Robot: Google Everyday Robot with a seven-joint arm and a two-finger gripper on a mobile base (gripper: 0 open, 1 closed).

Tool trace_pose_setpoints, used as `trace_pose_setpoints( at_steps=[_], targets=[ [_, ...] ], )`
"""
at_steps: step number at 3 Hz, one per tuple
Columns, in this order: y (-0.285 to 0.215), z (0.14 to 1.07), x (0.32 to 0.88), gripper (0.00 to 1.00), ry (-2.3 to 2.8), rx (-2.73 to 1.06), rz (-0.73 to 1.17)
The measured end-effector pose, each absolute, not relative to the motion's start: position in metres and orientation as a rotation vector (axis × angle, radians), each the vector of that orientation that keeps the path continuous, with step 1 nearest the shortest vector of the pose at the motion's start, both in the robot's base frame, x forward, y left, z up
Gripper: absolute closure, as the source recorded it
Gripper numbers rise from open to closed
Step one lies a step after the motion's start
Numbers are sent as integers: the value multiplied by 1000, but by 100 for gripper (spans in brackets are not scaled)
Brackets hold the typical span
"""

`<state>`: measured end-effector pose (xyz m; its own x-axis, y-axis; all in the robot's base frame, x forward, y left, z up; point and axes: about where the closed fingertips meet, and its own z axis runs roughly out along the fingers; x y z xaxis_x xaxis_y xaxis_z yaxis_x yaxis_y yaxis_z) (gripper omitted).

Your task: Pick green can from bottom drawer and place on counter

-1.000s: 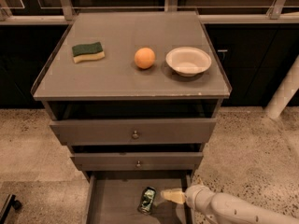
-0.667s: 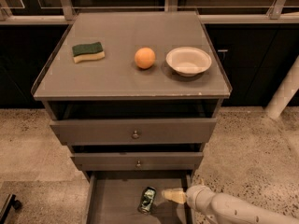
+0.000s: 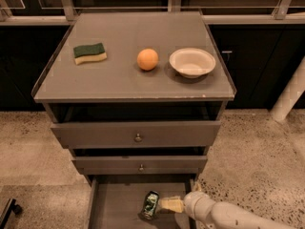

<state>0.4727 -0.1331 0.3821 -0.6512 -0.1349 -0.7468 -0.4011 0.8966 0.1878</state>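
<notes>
Though the green can (image 3: 151, 205) lies tilted in the bottom drawer (image 3: 116, 209), below the counter's (image 3: 119, 87) front edge and just right of its middle, as a second ago, the tool (image 3: 165, 204) has edged left and now seems to touch it. It is not gripping the can. Lifting remains undone.

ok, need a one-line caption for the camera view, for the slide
Gripper low beside the green can in the open bottom drawer; sponge, orange and bowl sit on the counter.
</notes>
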Motion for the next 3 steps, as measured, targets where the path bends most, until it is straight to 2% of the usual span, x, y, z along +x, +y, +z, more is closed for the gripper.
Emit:
trace_pose_setpoints(
  at_steps=[1, 3],
  targets=[
    [-95, 390, 450, 0, 2195, -557, 514],
    [-78, 362, 448, 0, 2232, -503, 581]
  ],
)
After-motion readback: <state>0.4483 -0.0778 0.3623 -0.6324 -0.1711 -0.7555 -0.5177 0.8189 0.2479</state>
